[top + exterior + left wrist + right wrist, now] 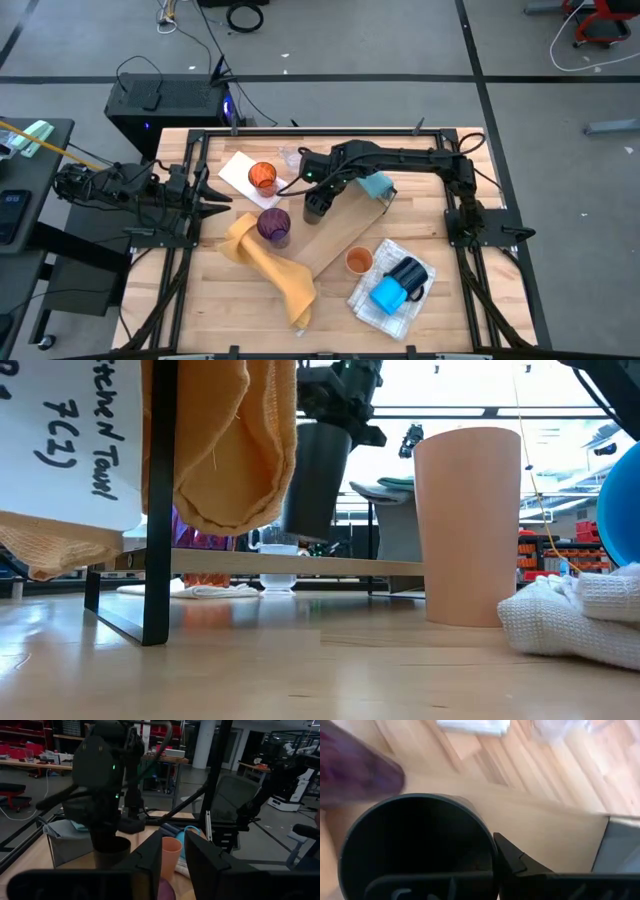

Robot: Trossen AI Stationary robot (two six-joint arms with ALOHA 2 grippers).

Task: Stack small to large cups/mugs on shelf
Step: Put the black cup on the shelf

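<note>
- Your right gripper (316, 205) has its jaws clamped on the rim of the black cup (315, 208). One jaw is inside the cup and one is outside.
- The black cup hangs over the middle of the shelf (335, 240), the flat board that slants across the counter (220, 320). From the low view it looks to be a bit above the shelf, not resting on it yet.
- Go down slowly and keep the cup straight up. A tilted cup may tip when you let go.
- The purple cup (274, 226) stands on the shelf, close to the black cup. Do not bump it on the way down.
- Open the jaws only when the bottom of the cup sits flat on the shelf. Then lift straight up so the inside jaw does not drag the cup along.
- Your left gripper (215, 197) waits at the left edge of the counter. Its jaws are partly apart and hold nothing.
- The other cups are not on the shelf: the orange cup (263, 177) on a white cloth (238, 170), the clear cup (290, 158) beside it, the peach cup (359, 262), and the bright blue mug (387, 295) and dark mug (409, 273) on the checked towel (372, 308).
- A yellow cloth (270, 265) lies near the purple cup. Keep clear of it.
</note>
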